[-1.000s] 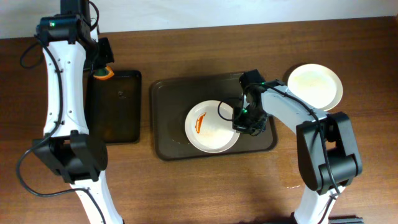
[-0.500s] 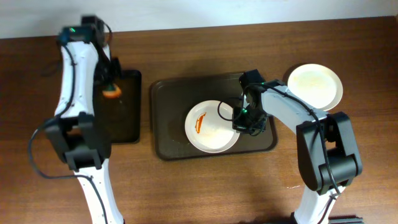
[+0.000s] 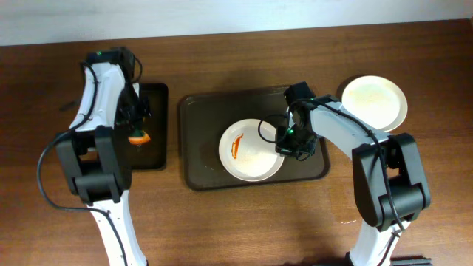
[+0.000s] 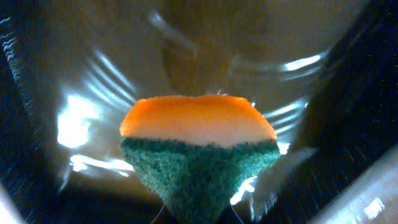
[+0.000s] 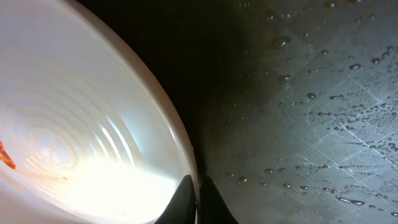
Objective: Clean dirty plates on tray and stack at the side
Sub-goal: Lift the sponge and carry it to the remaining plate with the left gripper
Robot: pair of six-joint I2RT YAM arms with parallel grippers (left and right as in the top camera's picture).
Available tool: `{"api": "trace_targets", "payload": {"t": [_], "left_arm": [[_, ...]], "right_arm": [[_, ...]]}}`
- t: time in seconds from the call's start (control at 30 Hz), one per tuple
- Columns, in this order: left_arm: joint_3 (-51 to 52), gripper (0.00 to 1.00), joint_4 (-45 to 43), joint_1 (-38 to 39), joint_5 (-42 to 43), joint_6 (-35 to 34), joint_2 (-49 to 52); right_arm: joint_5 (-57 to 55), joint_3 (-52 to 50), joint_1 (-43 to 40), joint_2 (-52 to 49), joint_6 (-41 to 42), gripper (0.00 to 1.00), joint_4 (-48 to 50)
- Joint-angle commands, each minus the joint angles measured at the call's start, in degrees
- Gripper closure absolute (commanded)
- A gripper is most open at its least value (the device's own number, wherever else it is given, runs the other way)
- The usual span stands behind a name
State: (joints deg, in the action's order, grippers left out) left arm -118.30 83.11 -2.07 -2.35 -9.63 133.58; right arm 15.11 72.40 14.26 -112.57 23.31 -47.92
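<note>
Right gripper (image 3: pixel 284 142) was pinched nearly shut on the right rim of the dirty plate (image 3: pixel 251 151), its two dark fingertips (image 5: pixel 184 198) meeting across the white edge in the wrist view. That plate lay in the brown tray (image 3: pixel 199 118) at mid-table, near the tray's centre, with an orange-red smear (image 3: pixel 237 145) on its left side (the tray floor beside it was beaded with droplets). Left gripper (image 3: pixel 137 131) was closed on a sponge (image 4: pixel 198 146), its orange layer above the green scouring layer in the wrist view, held over the small dark tray (image 3: pixel 153 151) at the left. Whether the sponge touched that tray could not be told. A second white plate (image 3: pixel 374 102) sat on the table (image 3: pixel 295 222) just off the brown tray's upper right corner.
</note>
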Motion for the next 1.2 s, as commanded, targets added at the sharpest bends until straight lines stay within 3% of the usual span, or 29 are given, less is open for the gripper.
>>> {"api": "trace_targets", "payload": {"t": [0.0,0.07,0.13,0.27,0.33,0.57,0.7,1.17], "left_arm": [[-17.35,1.0,5.05,0.07,0.02,0.33,-7.52],[-24.41,1.0,6.99,0.46,2.36,0.33,-8.9],[-28.68,1.0,7.17,1.01,6.23,0.33,-10.01],[-28.46,1.0,6.84,2.54,12.5,0.33,-10.14],[-25.55,1.0,6.86,4.39,16.28,0.31,-10.05],[-9.09,1.0,2.99,14.49,16.55,-0.15,-10.05],[0.04,1.0,-4.59,18.71,16.57,-6.56,-10.05],[12.37,1.0,-19.69,28.72,16.55,-7.72,-9.62]], "right_arm": [[-2.23,-0.85,0.46,-1.33,-0.57,0.96,0.46],[-1.97,-0.85,0.46,-1.33,-1.22,0.96,0.44],[3.19,-0.85,0.46,-1.33,-7.58,0.96,0.83],[9.77,-0.83,0.46,-1.33,-14.34,0.96,1.62],[9.75,-0.83,0.46,-1.33,-13.92,0.96,2.84],[9.75,-0.83,0.46,-1.33,-4.48,0.96,8.68],[9.75,-0.85,0.46,-1.33,-4.33,0.95,8.7],[6.86,-0.85,0.46,-1.33,-1.57,0.95,7.63]]}}
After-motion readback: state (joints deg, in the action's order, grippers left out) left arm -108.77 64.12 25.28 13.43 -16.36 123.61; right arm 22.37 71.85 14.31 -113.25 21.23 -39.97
